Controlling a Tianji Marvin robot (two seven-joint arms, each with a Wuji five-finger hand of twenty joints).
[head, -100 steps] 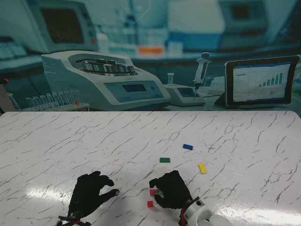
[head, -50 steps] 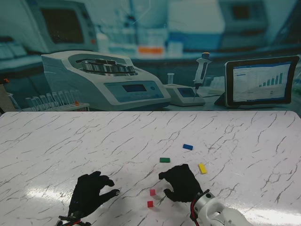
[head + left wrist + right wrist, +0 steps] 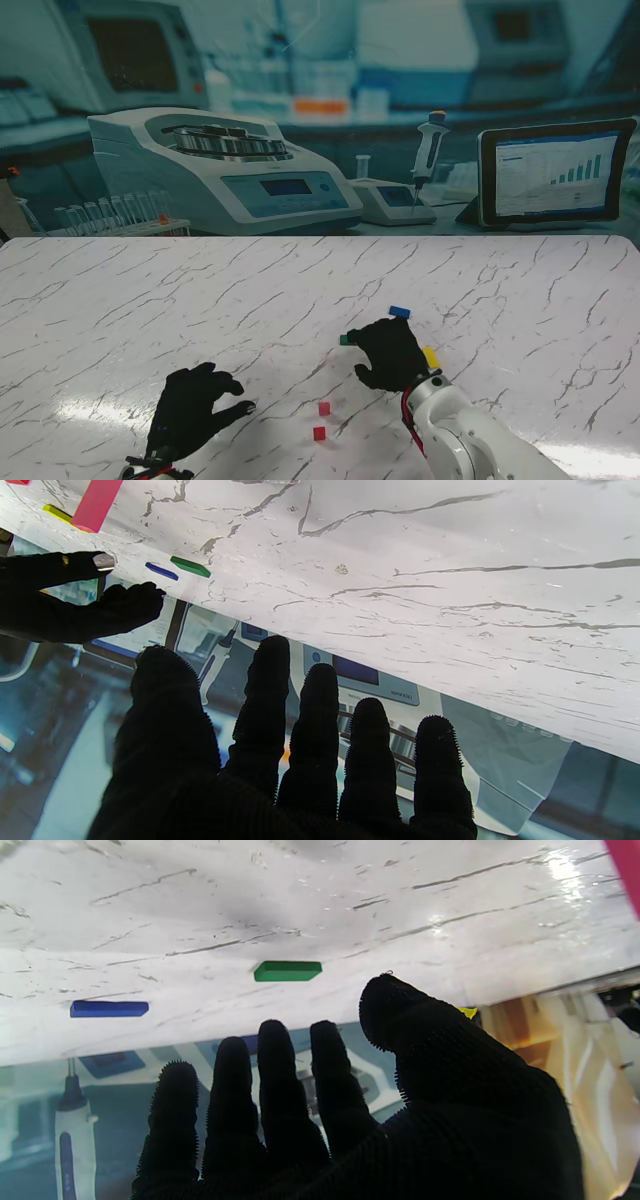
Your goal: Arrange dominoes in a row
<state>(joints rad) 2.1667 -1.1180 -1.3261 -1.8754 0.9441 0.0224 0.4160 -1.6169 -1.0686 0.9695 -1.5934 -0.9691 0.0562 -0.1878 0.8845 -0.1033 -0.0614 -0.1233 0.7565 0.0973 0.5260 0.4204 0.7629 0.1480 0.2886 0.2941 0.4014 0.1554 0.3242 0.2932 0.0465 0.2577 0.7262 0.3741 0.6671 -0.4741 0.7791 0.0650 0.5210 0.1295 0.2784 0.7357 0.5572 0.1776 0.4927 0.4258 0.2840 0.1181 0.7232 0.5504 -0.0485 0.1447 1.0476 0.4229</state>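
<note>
Left hand [image 3: 192, 410] hovering near me, fingers spread, holding nothing. Two red dominoes [image 3: 322, 420] standing just right of it. Right hand [image 3: 390, 353] hovering, fingers apart, empty, partly covering green domino [image 3: 344, 340]; blue domino [image 3: 400, 312] farther, yellow domino [image 3: 431, 356] rightmost.

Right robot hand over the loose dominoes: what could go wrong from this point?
The right robot hand hangs open between the green domino, blue domino and yellow domino, all lying flat. Closing on one could nudge a neighbour.

In the stand view the right robot hand covers part of the green and yellow dominoes, so aiming there is uncertain.

The two red dominoes stand nearer to me; a return sweep of the arm might topple them.
</note>
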